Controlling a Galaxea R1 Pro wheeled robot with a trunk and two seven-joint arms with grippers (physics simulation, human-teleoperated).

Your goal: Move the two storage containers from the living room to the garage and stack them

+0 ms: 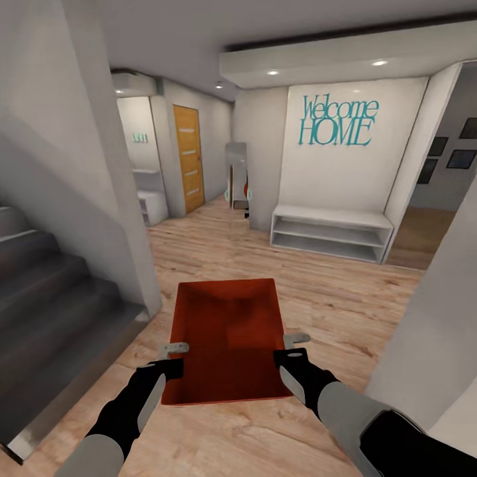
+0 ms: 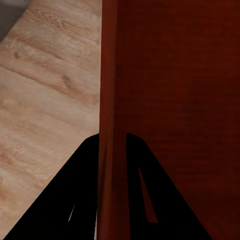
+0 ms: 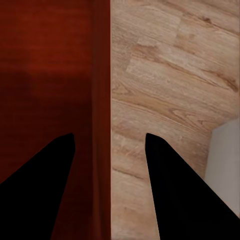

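One orange-red open-top storage container (image 1: 228, 338) hangs in front of me above the light wood plank flooring, long side pointing away. My left gripper (image 1: 173, 354) is shut on its left wall near the close end; in the left wrist view the fingertips (image 2: 131, 142) pinch that wall (image 2: 107, 75). My right gripper (image 1: 291, 346) sits at the right wall. In the right wrist view its fingers (image 3: 55, 165) stand wide apart on either side of the wall (image 3: 101, 75), so it is open. The garage and the living room are out of view.
I am in a hallway. Grey stairs (image 1: 46, 291) rise at the left behind a white wall corner (image 1: 132, 265). A white low shelf (image 1: 329, 233) stands under the "Welcome HOME" wall. A wooden door (image 1: 188, 158) lies far ahead left. A white wall (image 1: 430, 331) is close on the right.
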